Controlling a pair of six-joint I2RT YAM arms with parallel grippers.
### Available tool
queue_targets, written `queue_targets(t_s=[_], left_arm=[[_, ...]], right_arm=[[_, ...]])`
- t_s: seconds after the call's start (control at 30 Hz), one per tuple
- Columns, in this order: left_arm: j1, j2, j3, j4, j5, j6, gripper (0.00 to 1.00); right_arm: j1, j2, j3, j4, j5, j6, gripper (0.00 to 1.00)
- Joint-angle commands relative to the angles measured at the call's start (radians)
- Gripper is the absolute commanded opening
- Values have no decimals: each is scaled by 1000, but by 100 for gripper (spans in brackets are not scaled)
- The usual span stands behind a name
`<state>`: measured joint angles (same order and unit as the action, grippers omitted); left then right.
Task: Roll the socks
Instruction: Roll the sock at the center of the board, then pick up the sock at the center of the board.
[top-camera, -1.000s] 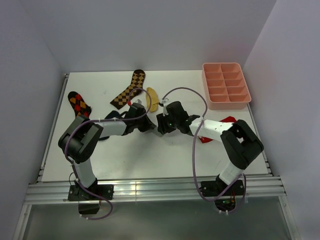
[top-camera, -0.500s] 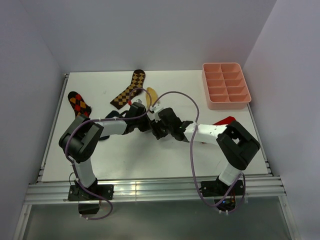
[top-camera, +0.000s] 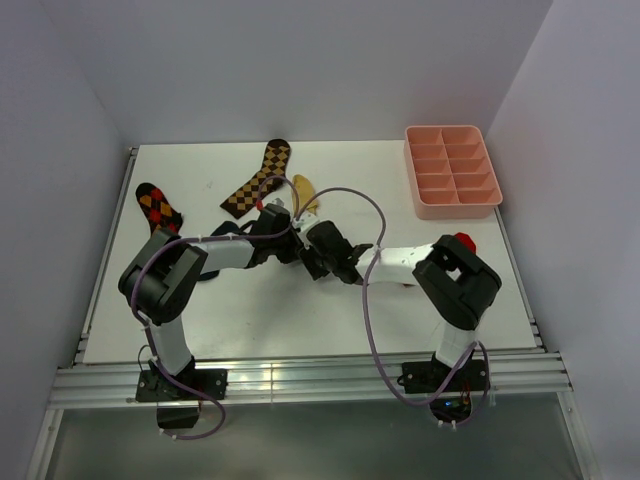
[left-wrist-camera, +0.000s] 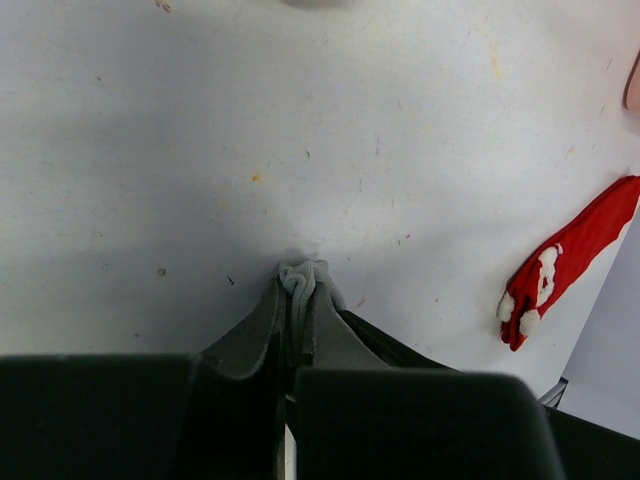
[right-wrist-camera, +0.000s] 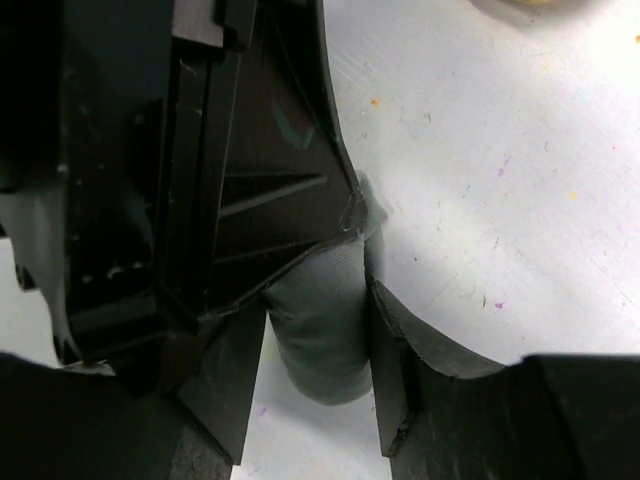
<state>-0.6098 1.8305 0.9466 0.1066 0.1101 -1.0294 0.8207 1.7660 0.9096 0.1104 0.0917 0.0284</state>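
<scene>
The grey sock (left-wrist-camera: 300, 276) lies bunched at the middle of the table between my two grippers. My left gripper (left-wrist-camera: 292, 305) is shut on its crumpled edge; in the top view this gripper (top-camera: 291, 249) sits just left of the right one. My right gripper (right-wrist-camera: 318, 300) has the rolled grey sock (right-wrist-camera: 322, 350) pressed between its fingers; in the top view it (top-camera: 314, 262) touches the left gripper. The mustard yellow sock (top-camera: 303, 189) lies flat just behind both grippers. A dark shape under the left forearm (top-camera: 222, 230) may be the navy sock; I cannot tell.
A brown checkered long sock (top-camera: 258, 178) lies at the back centre. A red and black argyle sock (top-camera: 158, 208) lies at the far left. A pink compartment tray (top-camera: 452, 170) stands at the back right. A red sock with white trim (left-wrist-camera: 560, 268) lies under the right arm.
My right gripper has moved left and a little nearer, closing against the left gripper. The right forearm now covers most of the red sock. The left arm has barely moved.
</scene>
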Motion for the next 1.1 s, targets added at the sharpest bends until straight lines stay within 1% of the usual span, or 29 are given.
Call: queue_targets(t_s=[0.0, 0.03, 0.07, 0.23, 0.27, 0.3, 0.33, 0.37, 0.43, 0.47, 0.53, 0.57, 0.63, 0.67, 0.77, 0.87, 1.07], left_arm=[[-13, 21, 14, -47, 22, 40, 0], [-13, 21, 12, -47, 23, 38, 0], [-11, 21, 14, -44, 26, 38, 0], [-13, 19, 12, -39, 55, 32, 0], [-13, 18, 11, -35, 65, 26, 0], [-11, 18, 9, -27, 71, 25, 0], [-11, 19, 8, -22, 80, 23, 0], [-11, 19, 6, -19, 85, 22, 0], [-10, 16, -2, -12, 83, 15, 0], [-7, 6, -14, -8, 77, 11, 4], [4, -23, -28, -5, 66, 2, 12], [18, -39, -40, -8, 56, -3, 24], [38, -86, -46, -31, 33, -1, 39], [56, -105, -51, -42, 8, 2, 51], [88, -178, -48, -85, -42, 18, 67], [119, -237, -42, -134, -69, 28, 73], [180, -347, -66, -165, -86, 32, 75]], right_arm=[[14, 47, 41, -26, 55, -8, 49], [14, 53, 44, -29, 62, -8, 48], [17, 67, 49, -35, 69, -8, 44], [18, 99, 72, -80, 103, 2, 35], [18, 113, 84, -90, 106, 5, 29], [18, 119, 87, -103, 108, 11, 26], [18, 124, 100, -103, 109, 15, 19], [18, 134, 104, -141, 111, 18, 14], [14, 138, 109, -156, 109, 31, 4], [14, 136, 106, -166, 105, 36, 0], [5, 121, 91, -172, 86, 54, 0], [-9, 115, 84, -182, 80, 60, 0], [-25, 86, 63, -189, 66, 85, 0], [-41, 75, 55, -196, 62, 93, 0], [-74, 24, 28, -205, 30, 128, 0], [-91, -25, 12, -219, 2, 148, 0], [-149, -130, -11, -236, -73, 188, 0]])
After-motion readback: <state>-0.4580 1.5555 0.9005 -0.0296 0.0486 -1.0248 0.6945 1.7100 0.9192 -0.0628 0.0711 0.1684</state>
